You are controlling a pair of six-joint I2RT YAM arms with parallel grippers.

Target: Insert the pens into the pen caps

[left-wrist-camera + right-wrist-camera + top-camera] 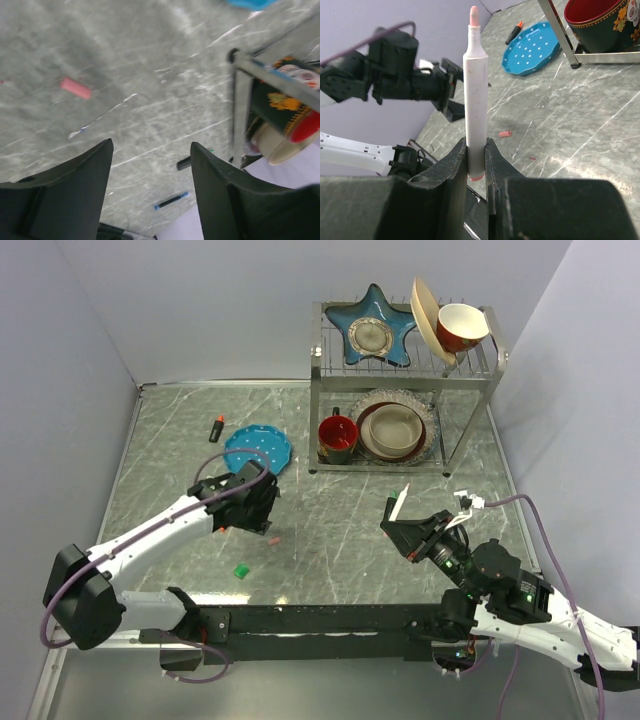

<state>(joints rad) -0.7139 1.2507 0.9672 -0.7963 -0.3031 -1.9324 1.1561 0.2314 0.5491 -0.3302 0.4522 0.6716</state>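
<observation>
Clamping its jaws on a thin white pen (475, 90), the right gripper (476, 150) faces the left gripper (150, 165), which hangs open-jawed near a tiny pink-red plastic cap (76, 88).

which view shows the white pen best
Right wrist: the white pen fills the frame, upright, clamped in the right pincer, pink tip up. Top external shows only a white sliver. Left wrist does not show it.

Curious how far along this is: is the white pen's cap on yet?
No, the white pen, clamped in the right gripper, shows a bare pink tip, and a pink cap lies on the table.
</observation>
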